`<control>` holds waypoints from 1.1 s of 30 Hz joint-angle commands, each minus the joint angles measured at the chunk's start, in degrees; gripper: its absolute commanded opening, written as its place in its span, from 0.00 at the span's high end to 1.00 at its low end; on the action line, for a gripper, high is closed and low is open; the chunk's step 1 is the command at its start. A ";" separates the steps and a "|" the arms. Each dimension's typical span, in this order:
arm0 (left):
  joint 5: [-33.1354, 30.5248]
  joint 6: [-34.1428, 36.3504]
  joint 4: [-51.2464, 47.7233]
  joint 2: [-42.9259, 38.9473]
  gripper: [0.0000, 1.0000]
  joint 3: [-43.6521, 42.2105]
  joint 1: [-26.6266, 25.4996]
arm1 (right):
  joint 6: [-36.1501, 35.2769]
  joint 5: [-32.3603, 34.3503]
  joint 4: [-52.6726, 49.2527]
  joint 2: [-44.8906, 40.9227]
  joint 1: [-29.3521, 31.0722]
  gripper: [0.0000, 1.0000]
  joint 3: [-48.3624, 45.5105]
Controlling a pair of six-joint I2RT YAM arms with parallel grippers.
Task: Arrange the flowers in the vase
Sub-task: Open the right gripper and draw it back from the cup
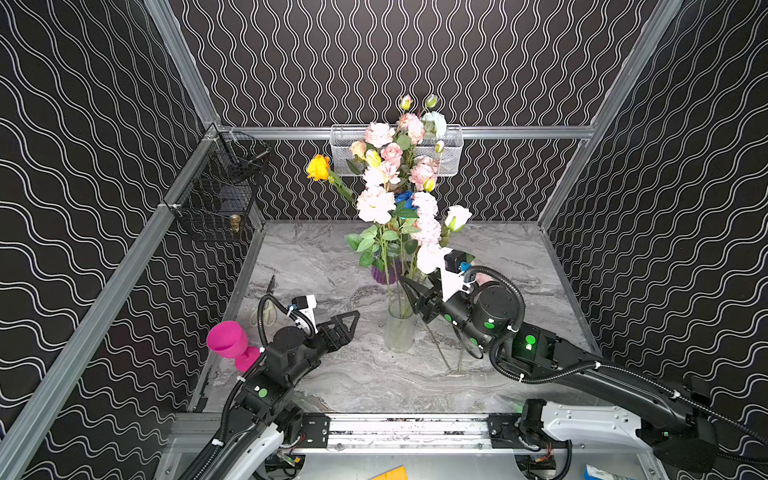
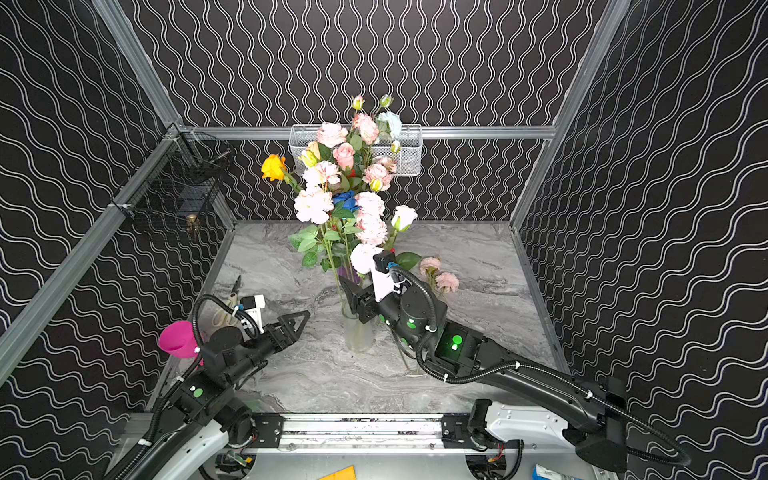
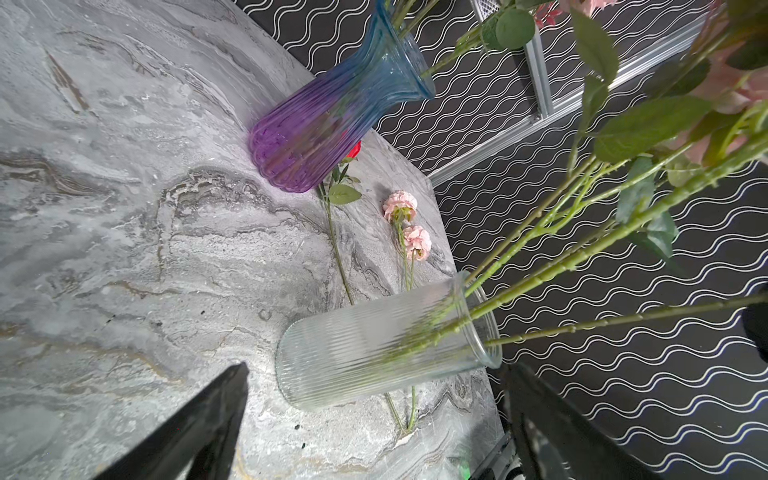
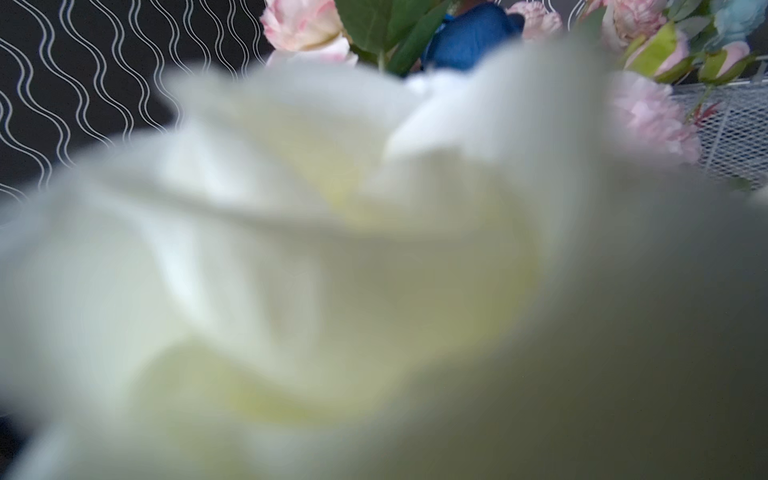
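OK, flowers (image 1: 376,203): most stand as one tall bunch in two vases mid-table. The clear vase (image 1: 399,332) is a straight cylinder of ribbed glass holding a few thin green stems that fan out. The purple vase (image 3: 332,104) sits just behind it. It is ribbed glass too, purple at the base and fading to blue at a flared lip, and I only get that fade from the left wrist view. The heads are ruffled pale pink and white, with one blue, one yellow-orange leaning out left, and buds on top.

Left gripper (image 1: 347,328) is well above the marble table (image 1: 332,386), fingers spread wide with nothing between them. It points at the clear vase but is apart from it.

Right gripper (image 1: 415,297) is up among the stems just above the clear vase's rim. I can't tell whether it's apart or pinching a stem. Both top views bury it in stems, and the right wrist view is filled by a blurred white rose (image 4: 291,249).

In a top view, two loose pink blooms (image 2: 440,276) lie on the table beyond the right arm. The left wrist view shows them too, plus a red head (image 3: 354,149) flat on the table behind the purple vase, which I can't make out from above.

A glossy pink goblet (image 1: 228,338) stands upright by the left arm, with scissors (image 2: 230,305) near it. A white mesh basket (image 1: 451,153) hangs on the back rail and a black wire basket (image 1: 216,195) on the left wall.
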 commanded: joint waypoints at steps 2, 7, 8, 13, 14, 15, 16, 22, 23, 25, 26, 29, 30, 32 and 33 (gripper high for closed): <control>-1.85 1.65 -1.34 -1.81 0.01 1.19 0.04 | 3.03 3.14 -14.36 -0.84 0.02 0.31 3.58; -2.34 0.86 -1.39 -2.95 0.01 0.53 0.10 | 2.71 3.49 -22.13 -2.78 0.02 0.27 5.86; -2.18 0.80 -1.24 -3.05 0.01 0.42 0.12 | 2.70 2.82 -23.25 -3.37 0.02 0.26 6.23; -1.92 0.99 -0.95 -2.59 0.01 0.47 0.06 | 2.70 0.66 -24.14 -5.70 0.07 0.23 6.72; -1.85 0.96 -0.72 -2.49 0.01 0.47 0.11 | 2.83 0.53 -24.98 -5.60 0.05 0.23 7.44; -1.70 0.87 -0.46 -2.31 0.01 0.52 0.07 | 2.89 0.18 -25.71 -5.63 0.02 0.22 7.95; -1.53 0.82 -0.23 -2.05 0.01 0.56 0.09 | 2.79 -0.45 -25.85 -5.90 0.02 0.22 8.19; -1.51 1.19 0.63 -1.09 0.01 0.92 0.08 | 2.49 -0.98 -25.85 -7.09 0.02 0.22 8.52; -1.40 1.15 1.12 -0.76 0.01 0.96 0.12 | 2.45 -0.95 -26.05 -7.08 0.05 0.22 9.00; -1.12 1.13 1.78 -0.14 0.02 0.96 0.05 | 2.29 -1.44 -26.21 -7.19 0.02 0.21 9.53; -1.08 1.22 1.90 0.33 0.01 1.07 0.11 | 2.18 -1.25 -25.98 -7.54 0.02 0.21 9.64; -0.77 1.37 2.19 1.02 0.02 1.28 0.11 | 1.65 1.20 -26.38 -8.41 0.02 0.20 10.26; -0.75 1.40 2.40 1.03 0.01 1.20 0.04 | 1.41 2.12 -26.61 -8.81 0.03 0.20 10.45; -0.89 1.20 2.99 0.97 0.01 0.85 0.07 | 0.87 2.89 -26.24 -9.76 0.02 0.18 10.33; -0.93 1.05 3.44 1.03 0.01 0.62 0.12 | 0.53 3.84 -26.02 -10.13 0.02 0.17 10.37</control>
